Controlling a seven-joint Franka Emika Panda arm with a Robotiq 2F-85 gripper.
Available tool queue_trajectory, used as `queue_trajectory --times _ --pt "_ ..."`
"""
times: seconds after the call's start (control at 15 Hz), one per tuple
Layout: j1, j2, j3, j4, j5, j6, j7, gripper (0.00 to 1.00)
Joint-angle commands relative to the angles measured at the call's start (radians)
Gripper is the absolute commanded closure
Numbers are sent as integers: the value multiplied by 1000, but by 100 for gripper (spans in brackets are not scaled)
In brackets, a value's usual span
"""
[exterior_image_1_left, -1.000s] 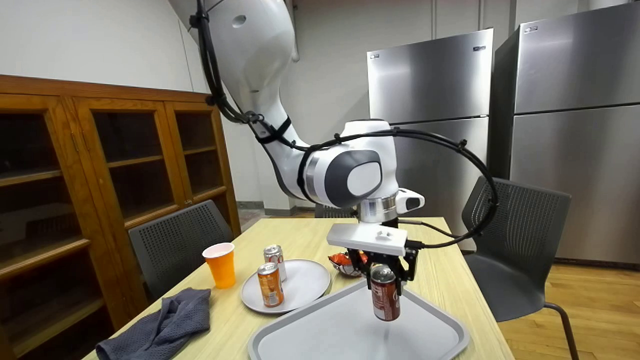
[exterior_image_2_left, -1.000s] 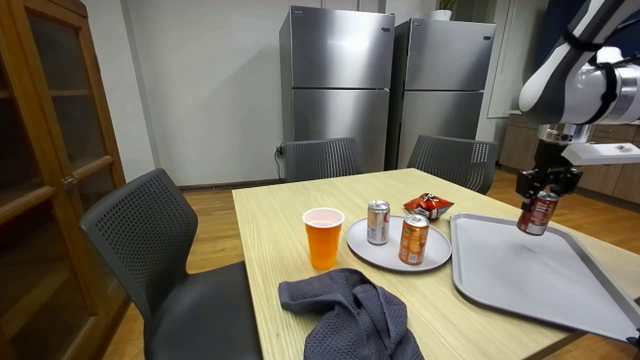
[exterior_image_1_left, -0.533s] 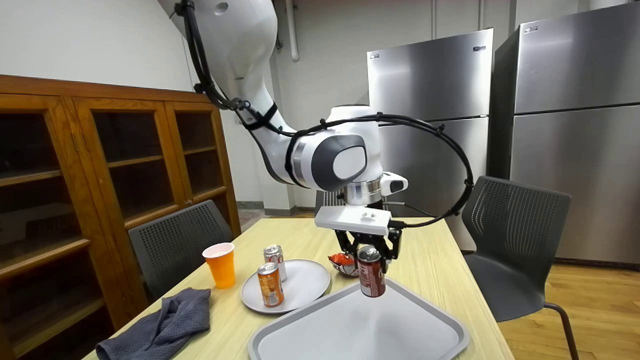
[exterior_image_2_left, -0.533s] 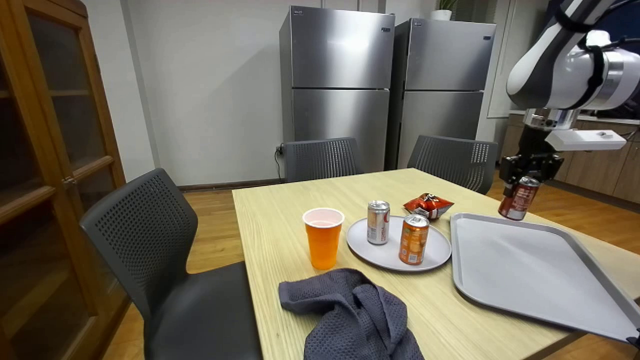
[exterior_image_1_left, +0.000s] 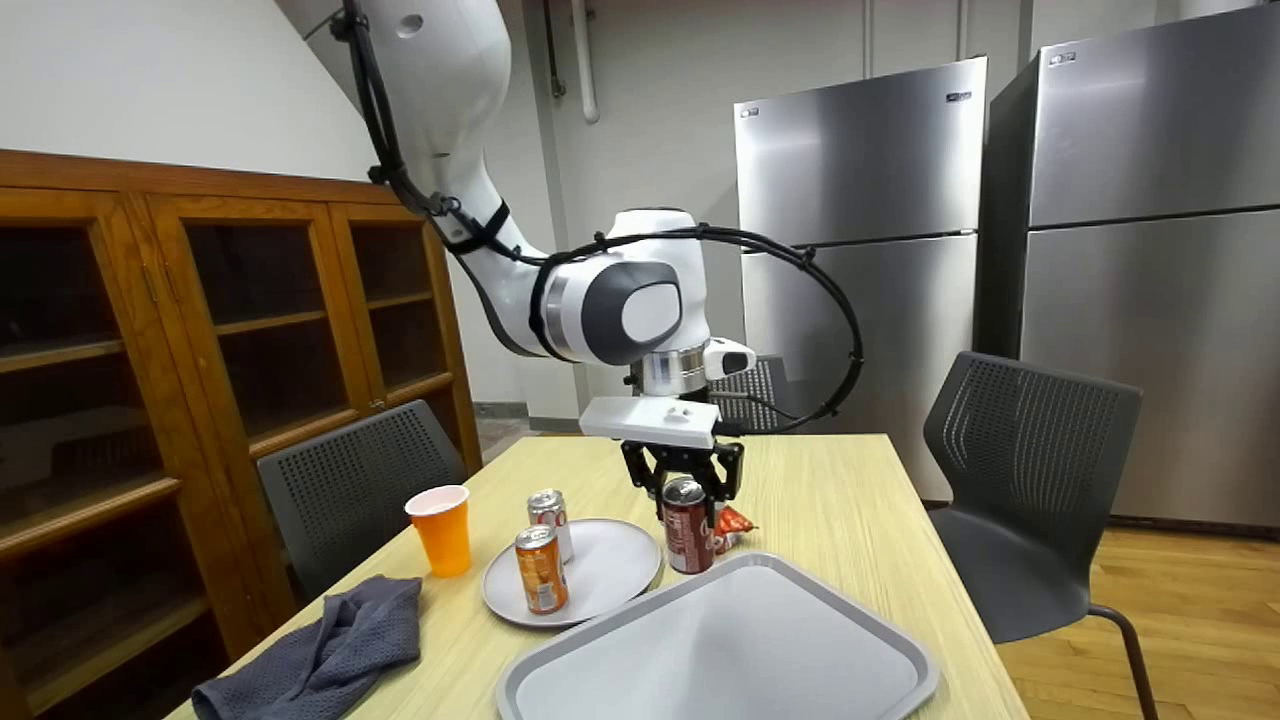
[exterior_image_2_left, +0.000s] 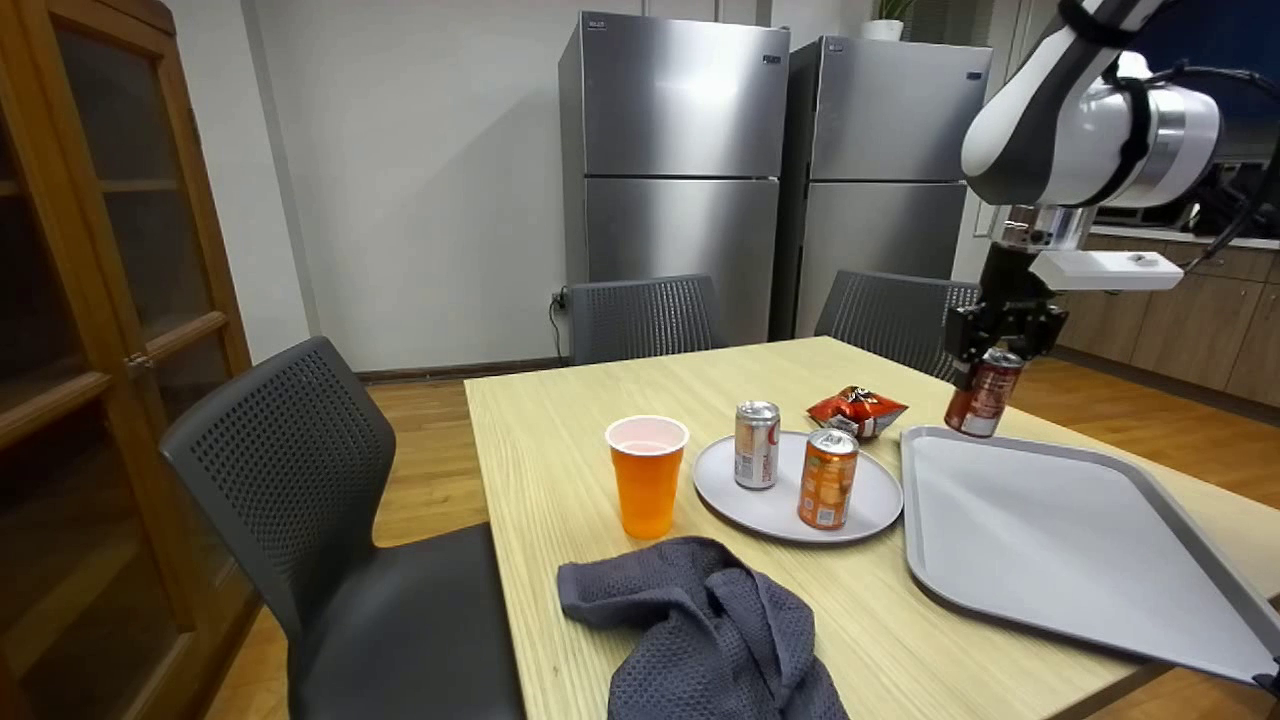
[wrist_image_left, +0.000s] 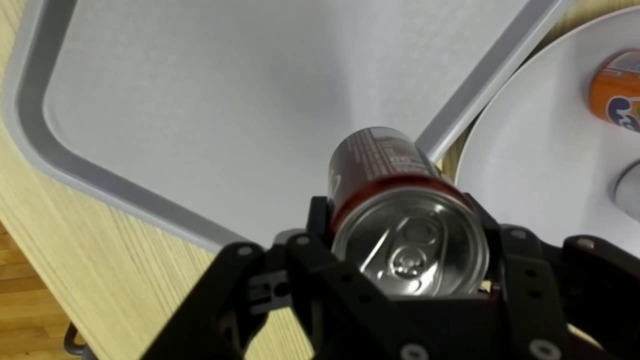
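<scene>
Cabinet (exterior_image_2_left: 120, 330) of brown wood with glass doors fills the far left in an exterior view. Next to it, a dark grey chair (exterior_image_2_left: 340, 480) faces a pale wood table (exterior_image_2_left: 560, 420). On the table, near that edge, an orange cup (exterior_image_2_left: 647, 485) with a whitish inside stands upright. Farther back, two steel refrigerators (exterior_image_2_left: 683, 180) stand side by side. Nearer the camera than the cup, a dark grey cloth (exterior_image_2_left: 715, 630) lies crumpled on the table. Then comes a round, pale grey plate (exterior_image_2_left: 755, 510), bearing two upright cans, apart from each other: a silver can (exterior_image_2_left: 757, 445) on the left, an orange can (exterior_image_2_left: 828, 490) on the right. Just beyond the plate lies a red packet (exterior_image_2_left: 858, 412). Further right, a dark red can (exterior_image_2_left: 985, 400) is at the far edge of the grey tray (exterior_image_2_left: 1070, 540), tilted, its top leaning to the right. Gripper (wrist_image_left: 395, 202) holds it: jaws clamped on the dark red can, one on each side, just below its top rim in the wrist view. Clearance under its base: some, but how much, cannot tell. The grey tray lies on the table, its left side just beside the plate. White arm (exterior_image_2_left: 1060, 150) reaches down from the upper right.
</scene>
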Motion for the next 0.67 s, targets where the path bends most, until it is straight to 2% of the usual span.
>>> queue_trajectory --times 0.0,0.6 --pt "48 -16 2 21 -27 -64 100 62" --pt "176 50 -2 95 -114 -88 326 62"
